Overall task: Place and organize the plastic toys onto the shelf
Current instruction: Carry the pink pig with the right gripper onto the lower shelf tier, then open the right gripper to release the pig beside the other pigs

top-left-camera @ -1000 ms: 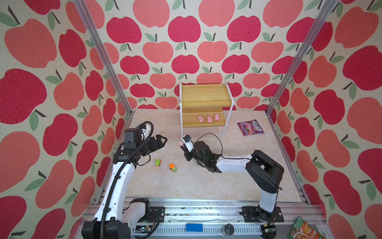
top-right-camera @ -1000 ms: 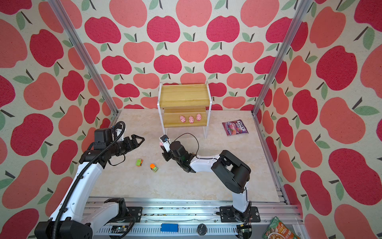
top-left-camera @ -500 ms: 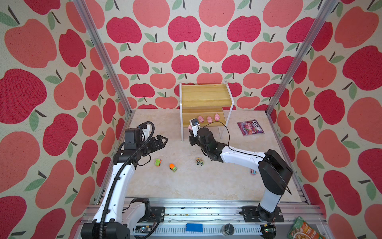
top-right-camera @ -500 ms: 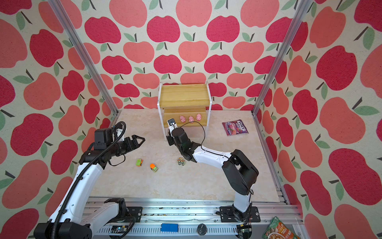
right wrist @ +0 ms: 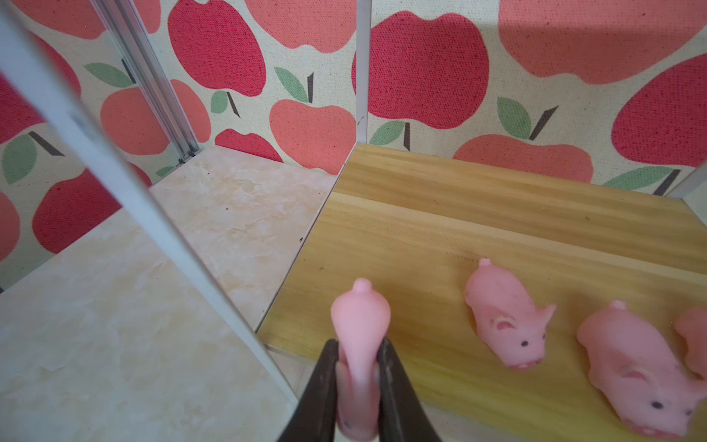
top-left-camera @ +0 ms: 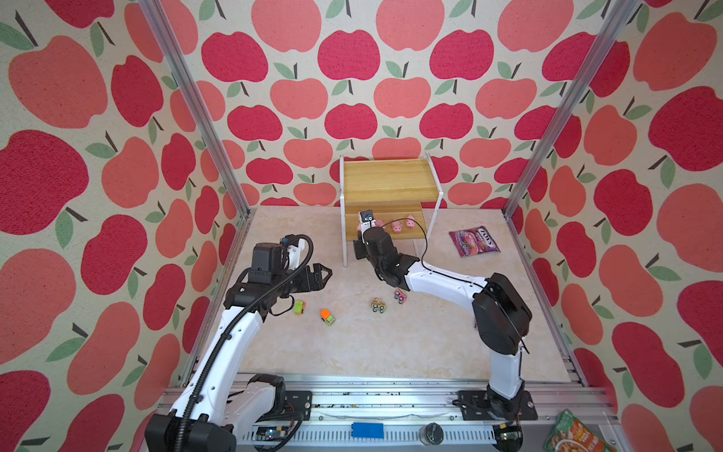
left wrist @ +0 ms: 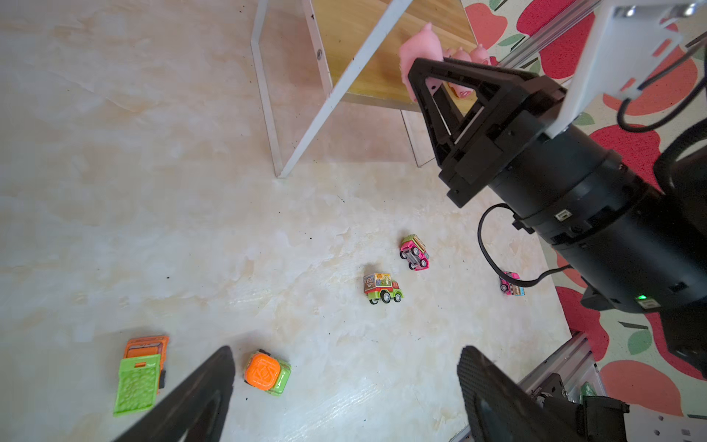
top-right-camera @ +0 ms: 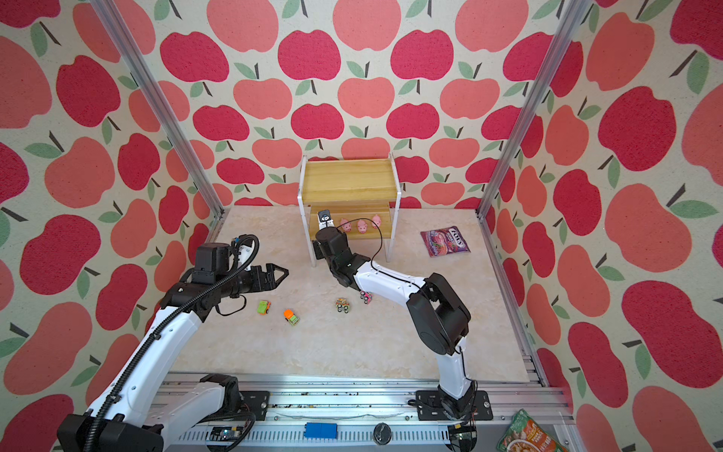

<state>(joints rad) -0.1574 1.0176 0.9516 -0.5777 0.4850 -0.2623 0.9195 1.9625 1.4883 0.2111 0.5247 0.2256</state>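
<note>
Right gripper (right wrist: 359,361) pinches a squashed pink pig (right wrist: 360,317) over the front corner of the shelf (right wrist: 440,245), lower board, apparently to extend the row of three pigs (top-right-camera: 362,226). Left gripper (top-left-camera: 324,275) hangs wide open above loose cars (top-left-camera: 328,317).

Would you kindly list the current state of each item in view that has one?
Right end effector, shut on a soft pink toy pig.
Left end effector, open and empty.
Three other pink pigs, resting on the two-tier wooden shelf's lower board.
Small plastic toy cars, on the floor, unshelved.
Purple candy bag, flat on the floor.
</note>
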